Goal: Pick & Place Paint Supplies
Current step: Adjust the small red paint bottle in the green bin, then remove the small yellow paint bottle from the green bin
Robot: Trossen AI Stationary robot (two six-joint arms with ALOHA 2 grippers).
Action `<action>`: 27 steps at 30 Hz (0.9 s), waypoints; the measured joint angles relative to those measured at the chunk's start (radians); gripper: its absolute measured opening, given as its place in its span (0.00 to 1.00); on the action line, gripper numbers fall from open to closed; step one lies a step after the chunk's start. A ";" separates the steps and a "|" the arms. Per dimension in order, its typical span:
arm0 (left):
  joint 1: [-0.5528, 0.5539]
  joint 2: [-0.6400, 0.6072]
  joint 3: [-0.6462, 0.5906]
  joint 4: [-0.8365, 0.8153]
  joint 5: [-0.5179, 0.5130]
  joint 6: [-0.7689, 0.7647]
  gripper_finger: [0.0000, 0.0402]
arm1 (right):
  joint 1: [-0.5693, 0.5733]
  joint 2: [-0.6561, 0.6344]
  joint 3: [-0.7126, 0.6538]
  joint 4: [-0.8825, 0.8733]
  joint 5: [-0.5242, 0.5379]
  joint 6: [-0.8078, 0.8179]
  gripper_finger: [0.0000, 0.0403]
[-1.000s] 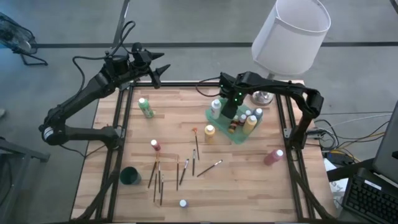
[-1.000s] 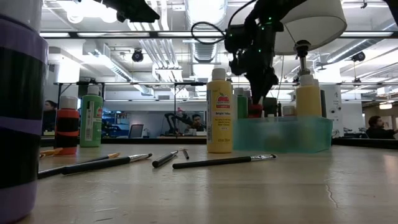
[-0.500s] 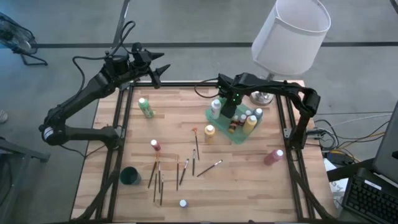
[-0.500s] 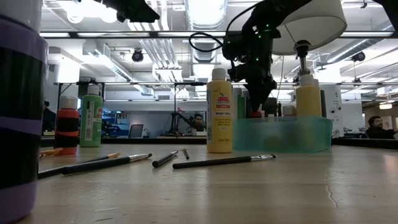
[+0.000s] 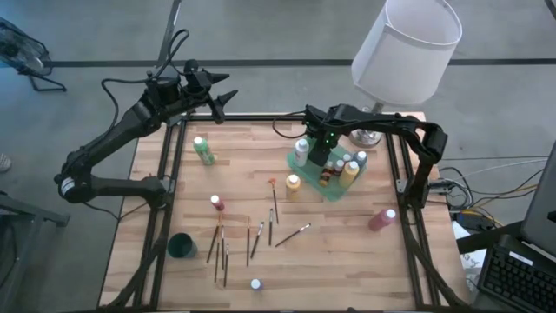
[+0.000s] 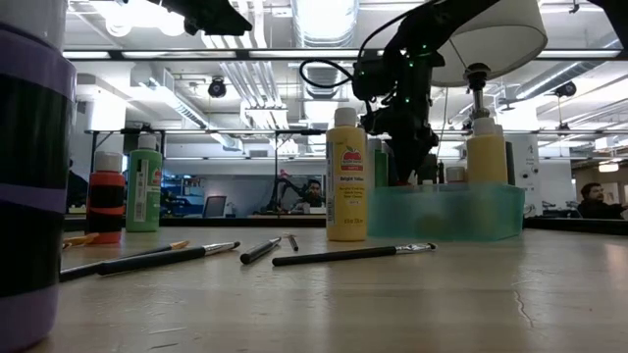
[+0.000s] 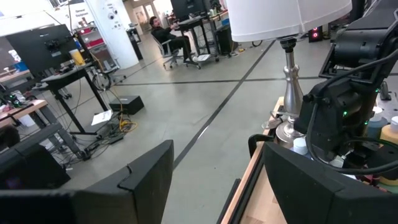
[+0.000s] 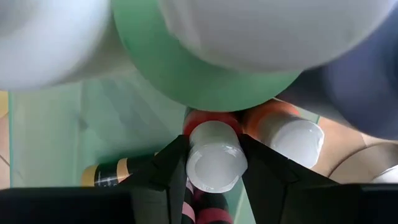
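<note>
From above, we found the right gripper [image 5: 318, 160] down in the translucent green tray [image 5: 306, 176], its fingertips hidden among the crowded bottle caps. The left gripper [image 5: 224, 96] waited off the table's far left corner, jaws spread wide and empty. A green bottle [image 5: 203, 150] stood upright near the left rail, a yellow bottle [image 5: 294, 184] just beside the tray, a red bottle [image 5: 216, 203] mid-table, and a pink bottle [image 5: 381, 219] stood by the right rail. Several brushes [image 5: 252, 240] lay on the boards, mostly pointing toward and away from the arms; a dark green cup [image 5: 182, 245] sat near them. A lamp shade [image 5: 407, 48] covered the far right corner.

From table height, the tray wall [image 6: 446, 211] blurred what sat inside, and a large out-of-focus object cut off the left edge.

The left wrist camera looked mostly at the room, with the lamp's stem [image 7: 292, 93] visible.

Through the right wrist camera, we saw the fingers [image 8: 165, 168] flanking a white-capped red bottle [image 8: 214, 163], cap toward the camera; whether they pressed it we could not tell. Blurred bottles filled the foreground.
</note>
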 joint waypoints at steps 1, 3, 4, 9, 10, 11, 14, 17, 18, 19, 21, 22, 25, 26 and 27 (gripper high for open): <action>0.000 0.000 0.000 0.000 0.000 0.000 0.63 | 0.000 0.000 -0.001 0.000 0.000 0.002 0.34; 0.000 0.000 0.000 0.000 0.000 0.000 0.63 | 0.000 0.000 -0.003 0.000 0.000 0.002 0.37; 0.000 0.000 0.000 0.000 0.000 0.000 0.63 | 0.000 0.000 -0.002 0.001 0.000 0.002 0.39; 0.000 0.000 0.000 0.000 0.000 0.000 0.63 | 0.000 0.000 0.009 0.000 0.000 0.002 0.46; 0.000 0.000 0.000 0.000 0.000 0.000 0.63 | 0.000 0.000 0.014 0.000 0.000 0.002 0.47; 0.000 0.000 0.000 0.000 0.000 0.000 0.63 | 0.000 0.000 0.021 -0.004 0.000 0.001 0.48; 0.000 0.000 0.000 0.000 0.000 0.000 0.63 | 0.000 -0.006 0.046 -0.014 0.000 0.002 0.49; 0.000 0.000 0.000 0.000 0.000 0.000 0.63 | 0.000 -0.019 0.091 -0.058 -0.001 -0.002 0.50; 0.000 0.000 0.000 0.000 0.000 0.000 0.63 | 0.001 -0.024 0.109 -0.078 -0.001 -0.005 0.49; 0.000 0.000 0.000 0.000 0.000 0.000 0.63 | 0.002 -0.028 0.127 -0.102 -0.001 -0.009 0.49; 0.000 0.000 0.000 0.000 0.000 0.000 0.63 | 0.006 -0.038 0.165 -0.158 -0.001 -0.025 0.47; 0.000 0.000 0.000 0.000 0.000 0.000 0.63 | 0.011 -0.044 0.184 -0.188 -0.001 -0.037 0.46; 0.000 0.000 0.000 0.000 0.000 0.000 0.63 | 0.030 -0.072 0.234 -0.259 -0.002 -0.095 0.44; 0.000 0.000 0.000 0.000 0.000 0.000 0.63 | 0.040 -0.080 0.247 -0.274 -0.005 -0.124 0.43; 0.000 0.000 0.000 0.000 0.000 0.000 0.63 | 0.049 -0.089 0.260 -0.285 -0.011 -0.156 0.43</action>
